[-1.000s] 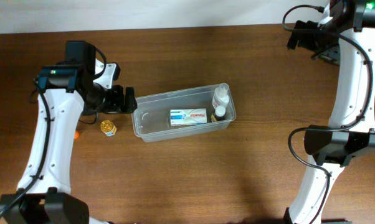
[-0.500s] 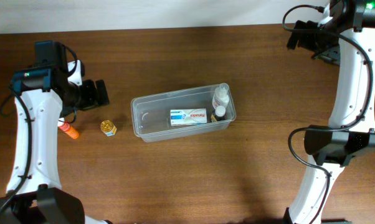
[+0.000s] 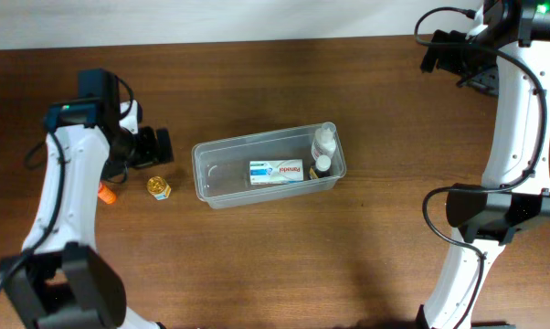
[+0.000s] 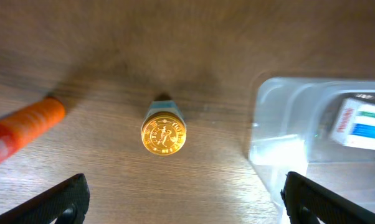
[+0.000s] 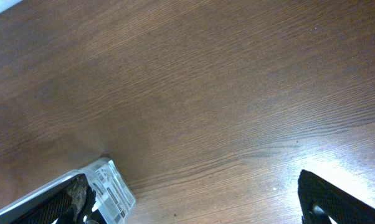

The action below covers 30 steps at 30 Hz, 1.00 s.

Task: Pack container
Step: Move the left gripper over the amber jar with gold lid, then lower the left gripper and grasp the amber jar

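Container (image 3: pixel 222 178) sits mid-frame on tabletop (image 3: pixel 284 265) in overhead, box (image 3: pixel 277 171) and white bottles (image 3: pixel 323 139) at its right end; left wrist view alone shows left pincer (image 4: pixel 184 202) spread wide, empty, gold-capped bottle (image 4: pixel 164 134) frame centre; right pincer (image 5: pixel 200 202) also wide open, empty.

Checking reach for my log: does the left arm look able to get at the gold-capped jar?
Probably yes. The left gripper is open, with the gold-capped jar centred in its wrist view. The jar stands apart from the orange tube and the container, with nothing covering it.
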{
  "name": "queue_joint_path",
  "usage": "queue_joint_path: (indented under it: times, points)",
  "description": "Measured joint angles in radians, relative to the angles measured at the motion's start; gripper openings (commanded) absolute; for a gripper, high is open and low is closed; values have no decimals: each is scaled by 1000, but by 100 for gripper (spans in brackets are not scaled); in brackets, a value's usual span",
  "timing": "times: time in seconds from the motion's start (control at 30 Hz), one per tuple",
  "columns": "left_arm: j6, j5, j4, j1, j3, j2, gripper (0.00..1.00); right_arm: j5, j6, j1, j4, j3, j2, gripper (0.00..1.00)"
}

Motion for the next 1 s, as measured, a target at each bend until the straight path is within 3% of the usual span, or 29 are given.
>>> queue_joint_path:
  times: [0.53,0.83,1.0]
  points:
    - [0,-3,2,0,-10,161,89,0,0,0,0,0,0,98]
    - [0,-3,14,0,-10,248,89,0,0,0,0,0,0,98]
    - [-7,-4,23,0,-10,275,77,0,0,0,0,0,0,98]
